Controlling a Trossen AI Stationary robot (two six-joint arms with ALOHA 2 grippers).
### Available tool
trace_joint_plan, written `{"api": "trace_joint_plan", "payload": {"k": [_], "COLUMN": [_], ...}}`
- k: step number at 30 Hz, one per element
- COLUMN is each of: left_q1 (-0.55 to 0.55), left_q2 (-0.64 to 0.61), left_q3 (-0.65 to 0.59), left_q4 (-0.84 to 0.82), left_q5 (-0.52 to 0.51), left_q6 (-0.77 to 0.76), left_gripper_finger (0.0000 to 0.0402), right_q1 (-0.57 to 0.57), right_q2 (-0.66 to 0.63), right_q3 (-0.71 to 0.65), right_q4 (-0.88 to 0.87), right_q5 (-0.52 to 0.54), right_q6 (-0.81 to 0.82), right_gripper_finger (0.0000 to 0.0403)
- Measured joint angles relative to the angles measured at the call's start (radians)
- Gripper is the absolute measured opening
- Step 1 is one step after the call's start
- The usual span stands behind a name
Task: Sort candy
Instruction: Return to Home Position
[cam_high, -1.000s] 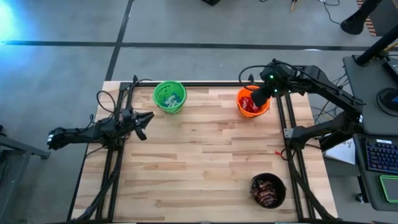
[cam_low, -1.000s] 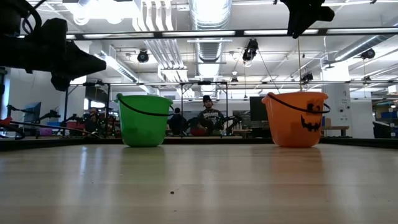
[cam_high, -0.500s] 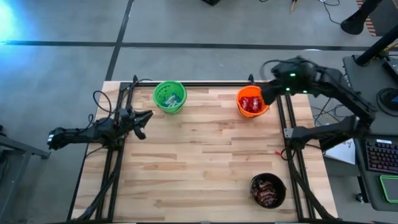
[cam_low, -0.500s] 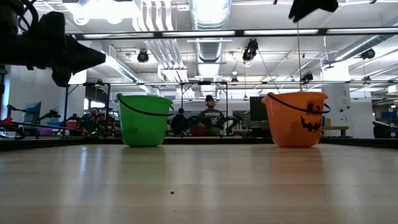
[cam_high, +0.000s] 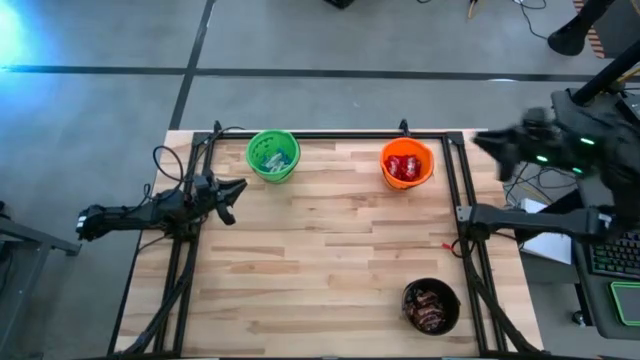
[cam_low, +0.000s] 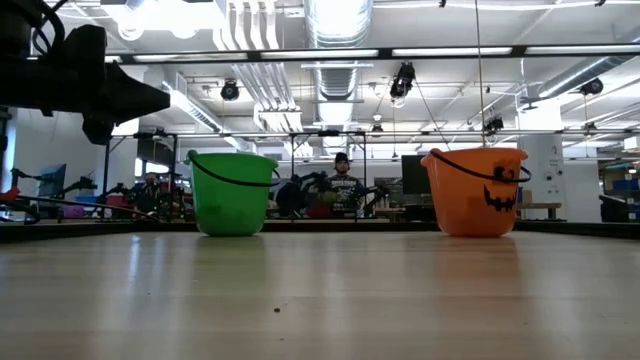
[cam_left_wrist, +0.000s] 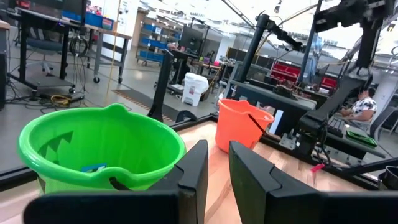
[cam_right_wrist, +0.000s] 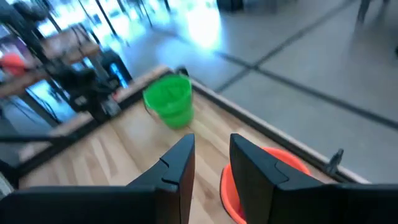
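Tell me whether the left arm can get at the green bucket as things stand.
Probably yes. The left hand hovers at the left edge of the table, pointing toward the green bucket, with only bare wood between them. The right arm is off past the right edge, out of the way.

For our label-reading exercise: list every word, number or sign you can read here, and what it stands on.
Readable text: none.
Red candy wrappers in the orange bucket: too small to read.
Orange bucket: a black jack-o'-lantern face, no words.
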Motion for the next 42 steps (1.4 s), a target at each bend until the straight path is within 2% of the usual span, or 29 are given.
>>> {"api": "trace_joint_plan", "payload": {"k": [6, 12, 19, 21, 23, 25, 33, 42], "left_q1": [0.000, 0.000, 0.000, 0.000, 0.000, 0.000, 0.000, 0.000], "left_q2": [0.000, 0.000, 0.000, 0.000, 0.000, 0.000, 0.000, 0.000], "left_q3": [0.000, 0.000, 0.000, 0.001, 0.001, 0.001, 0.001, 0.001], "left_q4": [0.001, 0.002, 0.002, 0.003, 0.004, 0.008, 0.014, 0.014], "left_q5": [0.000, 0.000, 0.000, 0.001, 0.005, 0.007, 0.007, 0.007], "left_q6": [0.000, 0.000, 0.000, 0.000, 0.000, 0.000, 0.000, 0.000], "left_gripper_finger": [0.0047, 0.0047, 0.0047, 0.0047, 0.0047, 0.0047, 0.0047, 0.0047], "right_q1": [0.000, 0.000, -0.001, 0.000, -0.001, 0.000, 0.000, 0.000], "right_q2": [-0.221, -0.454, -0.666, -0.671, -0.654, -0.634, -0.623, -0.634], "right_q3": [-0.112, -0.379, -0.622, -0.669, -0.715, -0.755, -0.952, -1.141], "right_q4": [0.027, 0.204, 0.262, 0.344, 0.328, 0.453, 0.741, 0.884], "right_q5": [0.000, -0.042, -0.055, -0.051, -0.052, -0.074, -0.105, -0.136], "right_q6": [0.000, 0.040, 0.113, 0.127, 0.122, 0.087, 0.053, 0.081], "right_gripper_finger": [0.0088, 0.0084, 0.0088, 0.0085, 0.0082, 0.0082, 0.0085, 0.0075]}}
